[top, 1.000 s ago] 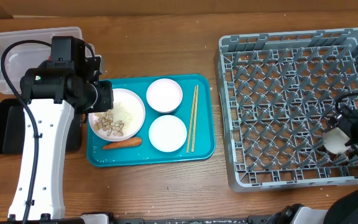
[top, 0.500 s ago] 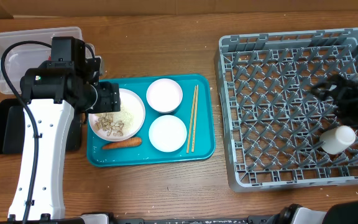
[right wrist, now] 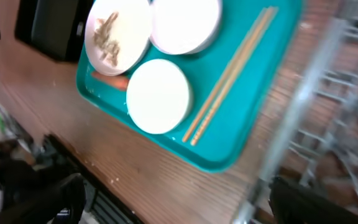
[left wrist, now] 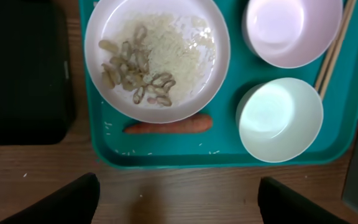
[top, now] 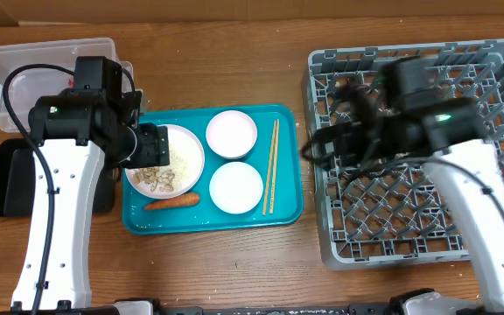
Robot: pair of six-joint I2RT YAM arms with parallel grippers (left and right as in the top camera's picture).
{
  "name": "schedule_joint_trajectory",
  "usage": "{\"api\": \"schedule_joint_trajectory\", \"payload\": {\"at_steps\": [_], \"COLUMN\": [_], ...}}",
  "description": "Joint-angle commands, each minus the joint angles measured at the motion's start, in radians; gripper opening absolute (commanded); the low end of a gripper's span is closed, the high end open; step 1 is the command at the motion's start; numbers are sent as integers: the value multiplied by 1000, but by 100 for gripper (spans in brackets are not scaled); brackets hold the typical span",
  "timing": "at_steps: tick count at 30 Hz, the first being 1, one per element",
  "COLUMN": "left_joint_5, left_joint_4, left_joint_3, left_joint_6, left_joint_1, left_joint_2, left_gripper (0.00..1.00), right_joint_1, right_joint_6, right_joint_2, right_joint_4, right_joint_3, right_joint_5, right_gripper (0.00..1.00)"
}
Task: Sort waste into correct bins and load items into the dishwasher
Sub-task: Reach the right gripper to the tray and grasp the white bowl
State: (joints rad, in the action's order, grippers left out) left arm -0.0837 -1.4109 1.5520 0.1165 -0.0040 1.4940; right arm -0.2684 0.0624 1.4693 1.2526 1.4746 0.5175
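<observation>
Left arm [top: 55, 201] partly covers the black tray [top: 5, 185] beside the clear tub [top: 33, 54]. Left claw [left wrist: 180, 204], spread and empty, hangs over the teal tray [top: 283, 208]: one plate [left wrist: 157, 59], one carrot [left wrist: 166, 126], two bowls [left wrist: 280, 119], two chopsticks [top: 271, 166]. Right claw [right wrist: 188, 202], also spread and empty, is blurred over the rack [top: 497, 79].

plate [top: 180, 161], carrot [top: 171, 202] on tray [top: 287, 179]; rack [top: 324, 223] at right

A teal tray [top: 287, 179] sits on the wooden table [top: 234, 262].

Overhead faces down; wrist views share teal tray [left wrist: 166, 148].
</observation>
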Motion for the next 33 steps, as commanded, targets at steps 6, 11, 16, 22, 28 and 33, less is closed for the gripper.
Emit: {"api": "schedule_joint_trajectory", "payload": {"at_steps": [6, 11, 16, 22, 28, 33], "left_joint_5": [143, 143, 143, 143, 143, 142], "left_joint_4": [-10, -8, -6, -7, -7, -7], "left_joint_3": [1, 1, 1, 1, 1, 1], "left_joint_6": [146, 146, 146, 146, 146, 146], "left_joint_1": [6, 6, 5, 5, 5, 5], "left_joint_2": [-10, -10, -10, -10, -10, -10], "left_gripper": [95, 96, 96, 96, 96, 96], "right_joint_1": [-287, -356, -379, -389, -389, -388], "right_joint_6": [-102, -173, -251, -304, -303, -303], "right_joint_2": [191, 331, 444, 529, 574, 571], "right_joint_4": [-119, -164, -214, -246, -246, -235], "right_joint_3": [24, 24, 24, 24, 23, 29], "right_joint_5": [-174, -196, -211, -214, -214, -214], "right_gripper": [96, 91, 77, 54, 34, 4]}}
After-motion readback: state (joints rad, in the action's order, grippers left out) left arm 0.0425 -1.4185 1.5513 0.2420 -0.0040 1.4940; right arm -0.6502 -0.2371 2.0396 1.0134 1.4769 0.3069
